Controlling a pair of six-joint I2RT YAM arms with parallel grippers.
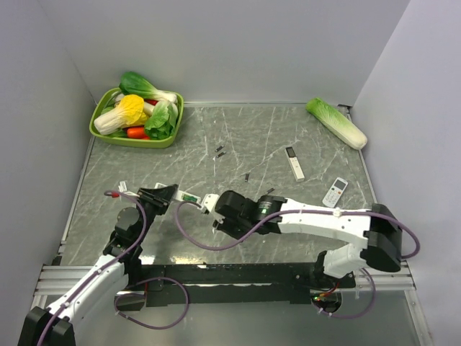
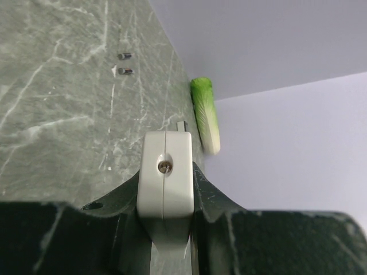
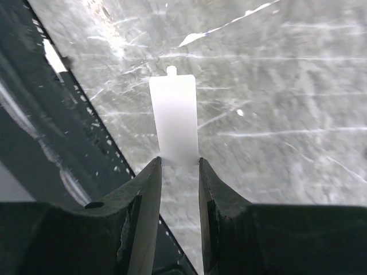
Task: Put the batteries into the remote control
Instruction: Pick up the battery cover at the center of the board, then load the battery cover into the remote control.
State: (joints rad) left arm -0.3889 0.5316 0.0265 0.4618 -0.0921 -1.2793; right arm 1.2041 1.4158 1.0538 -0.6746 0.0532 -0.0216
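Note:
My left gripper (image 1: 167,195) (image 2: 165,192) is shut on the remote control (image 1: 189,197), a slim white bar held above the table. Its green-lined recess faces up. In the left wrist view the remote control (image 2: 165,172) shows end-on with a small screw. My right gripper (image 1: 215,210) (image 3: 179,163) pinches a flat white cover piece with a tab (image 3: 174,120) at its far end. That cover (image 1: 208,201) sits just right of the remote's end. Two tiny slim batteries (image 1: 247,176) (image 1: 270,191) lie on the table beyond the right arm, too small to show colour.
A pair of tiny dark cells (image 1: 219,151) (image 2: 124,63) lies mid-table. A white remote with a black end (image 1: 294,163) and a short buttoned remote (image 1: 334,192) lie to the right. A toy cabbage (image 1: 336,122) (image 2: 205,114) lies at the back right and a green basket (image 1: 101,128) of vegetables at the back left.

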